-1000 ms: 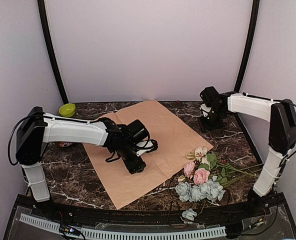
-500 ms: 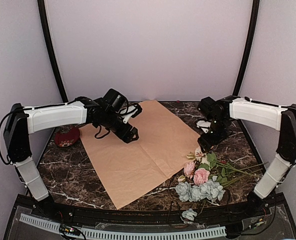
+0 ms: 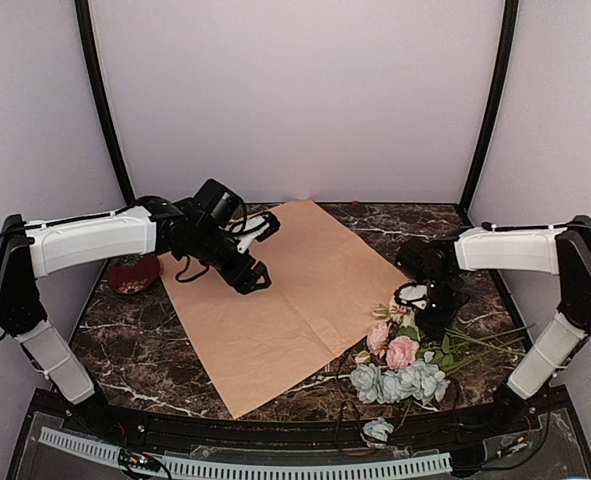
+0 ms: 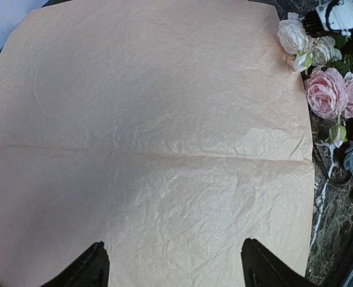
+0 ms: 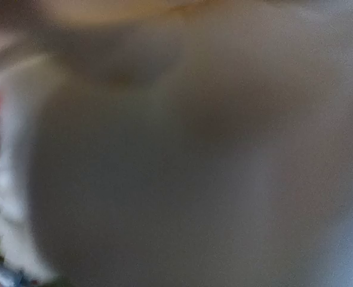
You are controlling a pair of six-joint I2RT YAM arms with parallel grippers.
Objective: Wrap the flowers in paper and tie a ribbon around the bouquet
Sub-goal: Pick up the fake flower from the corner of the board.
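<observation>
**On the marble: one sheet, one heap of roses, two arms**

Across the dark marble table lies one sheet of paper. It is spread flat with its tan face up, set corner-on to the arms and creased across the middle. It is by far the largest loose thing on the table.

Two arms reach over the table. The left gripper hangs over the far left part of the sheet. Its own camera shows both fingertips set wide apart, with nothing but crinkled paper between them, so it holds nothing. The right gripper is down at the far end of the flowers, close to the cream heads. Its own camera gives only a pale blur, and the overhead view does not show whether its jaws are wide, narrow or closed on a stem.

The flowers lie in one heap on bare marble, just off the sheet's right corner, with their green stems running away to the right. In the heap I count two pink heads, two cream-white heads nearest the paper and a cluster of about three pale blue ones. One more blue head lies apart at the near edge.

One dark red bowl sits at the left, beside the sheet.

One thin dark strand, the ribbon, curls on the marble next to the blue heads.
</observation>
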